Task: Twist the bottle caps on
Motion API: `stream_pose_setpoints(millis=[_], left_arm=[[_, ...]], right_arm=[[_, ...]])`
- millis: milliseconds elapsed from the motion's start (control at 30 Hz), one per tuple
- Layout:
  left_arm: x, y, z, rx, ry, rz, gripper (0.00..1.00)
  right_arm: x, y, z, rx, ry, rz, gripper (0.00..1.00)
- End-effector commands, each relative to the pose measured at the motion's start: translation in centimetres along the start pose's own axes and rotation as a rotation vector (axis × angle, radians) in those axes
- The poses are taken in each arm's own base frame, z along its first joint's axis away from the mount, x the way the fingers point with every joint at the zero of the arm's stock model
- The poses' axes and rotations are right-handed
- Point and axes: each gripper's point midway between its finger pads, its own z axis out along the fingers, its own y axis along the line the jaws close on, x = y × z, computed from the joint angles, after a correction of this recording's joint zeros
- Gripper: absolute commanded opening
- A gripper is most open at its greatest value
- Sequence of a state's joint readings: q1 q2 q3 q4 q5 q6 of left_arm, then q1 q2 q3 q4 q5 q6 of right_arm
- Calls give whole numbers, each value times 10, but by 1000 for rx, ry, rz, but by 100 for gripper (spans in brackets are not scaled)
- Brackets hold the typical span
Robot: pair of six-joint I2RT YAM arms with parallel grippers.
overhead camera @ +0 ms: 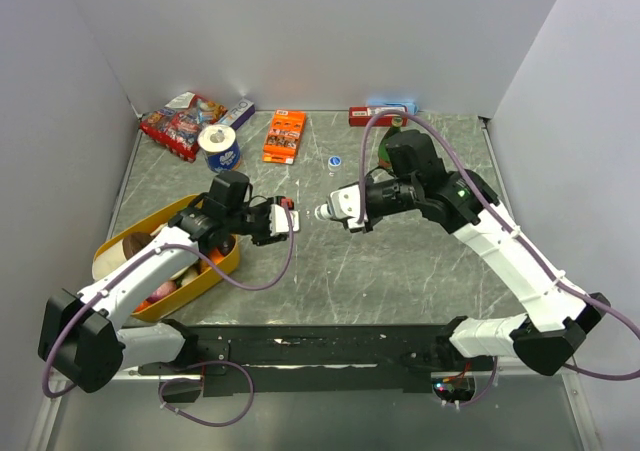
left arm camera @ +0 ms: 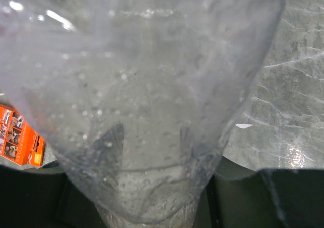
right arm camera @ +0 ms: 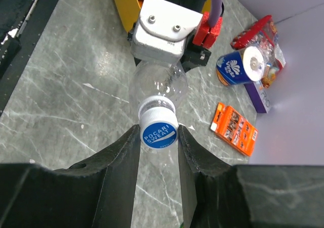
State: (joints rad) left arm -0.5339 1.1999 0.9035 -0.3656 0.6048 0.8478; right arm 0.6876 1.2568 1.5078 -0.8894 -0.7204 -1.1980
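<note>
A clear bottle (right arm camera: 158,84) hangs on its side above the middle of the table, and its wet wall fills the left wrist view (left arm camera: 142,86). My left gripper (overhead camera: 287,220) is shut on its body; the fingers show dimly through the plastic around (left arm camera: 149,142). A blue bottle cap (right arm camera: 159,128) with white lettering sits on the bottle's neck. My right gripper (right arm camera: 159,137) is shut on that cap, one finger on each side, and meets the bottle from the right (overhead camera: 323,212). A second bottle stands capped on the table behind them.
A yellow basket (overhead camera: 165,211) of small items sits under the left arm. Along the back stand a blue-and-white tape roll (overhead camera: 219,148), an orange box (overhead camera: 285,135), a red snack bag (overhead camera: 180,121) and red and blue boxes (overhead camera: 385,113). White walls enclose three sides.
</note>
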Motion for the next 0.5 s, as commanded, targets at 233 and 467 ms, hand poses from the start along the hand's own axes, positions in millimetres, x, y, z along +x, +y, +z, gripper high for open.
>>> stream_pose_setpoints(millis=[233, 467], left_arm=[[-33, 15, -8, -62, -110, 70, 1], [-40, 27, -13, -164, -152, 36, 1]], right_arm=[[-8, -4, 7, -39, -32, 7, 16], [-1, -5, 12, -25, -21, 54, 16]])
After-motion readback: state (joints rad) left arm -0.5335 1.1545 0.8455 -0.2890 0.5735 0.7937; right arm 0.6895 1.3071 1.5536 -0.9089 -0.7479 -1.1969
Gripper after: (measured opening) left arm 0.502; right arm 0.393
